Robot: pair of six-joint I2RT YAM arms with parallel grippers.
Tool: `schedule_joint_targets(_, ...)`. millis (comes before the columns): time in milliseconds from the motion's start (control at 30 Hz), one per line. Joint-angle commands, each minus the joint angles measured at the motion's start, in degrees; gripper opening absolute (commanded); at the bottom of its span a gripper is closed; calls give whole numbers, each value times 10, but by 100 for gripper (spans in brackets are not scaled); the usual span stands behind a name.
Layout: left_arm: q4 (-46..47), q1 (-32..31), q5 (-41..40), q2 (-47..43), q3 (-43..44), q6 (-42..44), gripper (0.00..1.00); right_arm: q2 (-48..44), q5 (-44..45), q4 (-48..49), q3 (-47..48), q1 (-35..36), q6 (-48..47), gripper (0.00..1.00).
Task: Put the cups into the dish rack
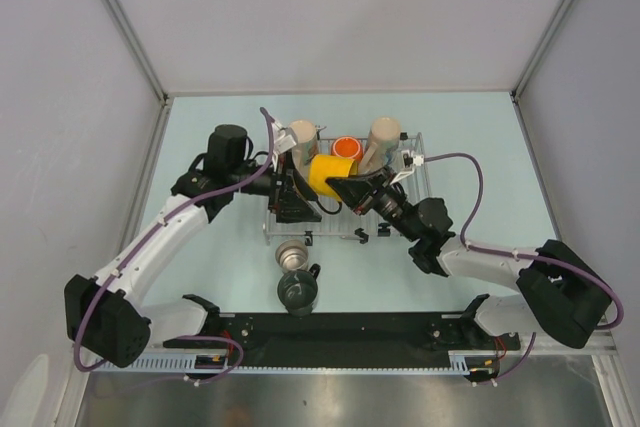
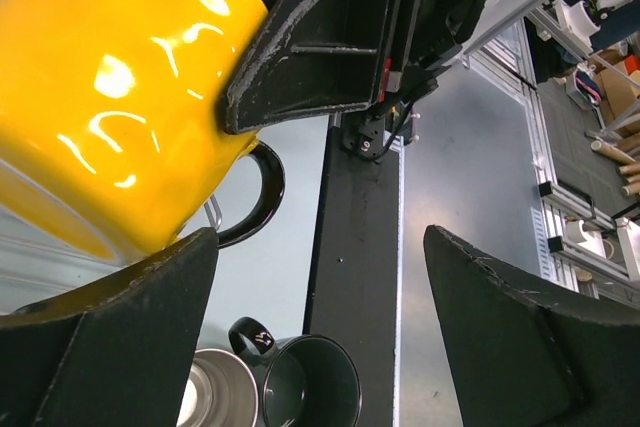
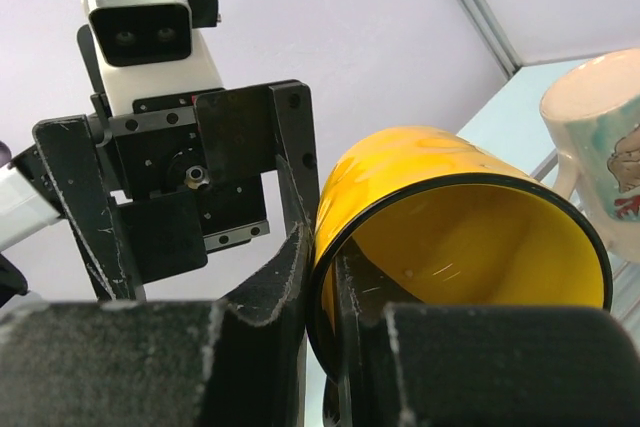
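The yellow mug (image 1: 330, 175) hangs tilted over the wire dish rack (image 1: 335, 237). My right gripper (image 1: 352, 187) is shut on its rim; in the right wrist view (image 3: 325, 287) one finger is inside the yellow mug (image 3: 460, 237) and one outside. My left gripper (image 1: 290, 195) is open beside it; in the left wrist view (image 2: 320, 327) the yellow mug (image 2: 110, 77) sits just above my left finger (image 2: 110, 337). Two cream mugs (image 1: 300, 134) (image 1: 383, 137) and an orange mug (image 1: 345, 148) stand in the rack. The steel mug (image 1: 292, 255) and the dark mug (image 1: 298, 292) stand on the table in front of it.
Both arms crowd together over the rack's middle. The black base rail (image 1: 340, 332) runs along the near edge, close in front of the dark mug. Grey walls enclose the table on three sides. One cream mug (image 3: 600, 137) stands just right of the yellow mug.
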Motion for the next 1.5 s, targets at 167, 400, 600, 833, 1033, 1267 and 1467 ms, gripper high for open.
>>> schedule_joint_targets(167,-29,4,28,-67,30,21,90,-29,-51,230,57,-24,31,0)
schedule_joint_targets(400,-5,4,12,-95,-6,19,91,-16,-69,234,82,-25,48,0)
schedule_joint_targets(600,27,5,-16,-79,-22,-3,88,-9,-75,235,95,-19,48,0)
schedule_joint_targets(833,60,6,-52,-76,-36,-33,87,-2,-77,236,105,-17,47,0)
schedule_joint_targets(1033,122,8,-68,-61,-34,-86,82,29,-92,235,118,2,53,0)
schedule_joint_targets(1267,221,8,-59,-53,-25,-175,79,56,-121,235,124,14,83,0)
schedule_joint_targets(1467,255,8,-48,-44,-27,-215,61,86,-161,235,132,29,125,0)
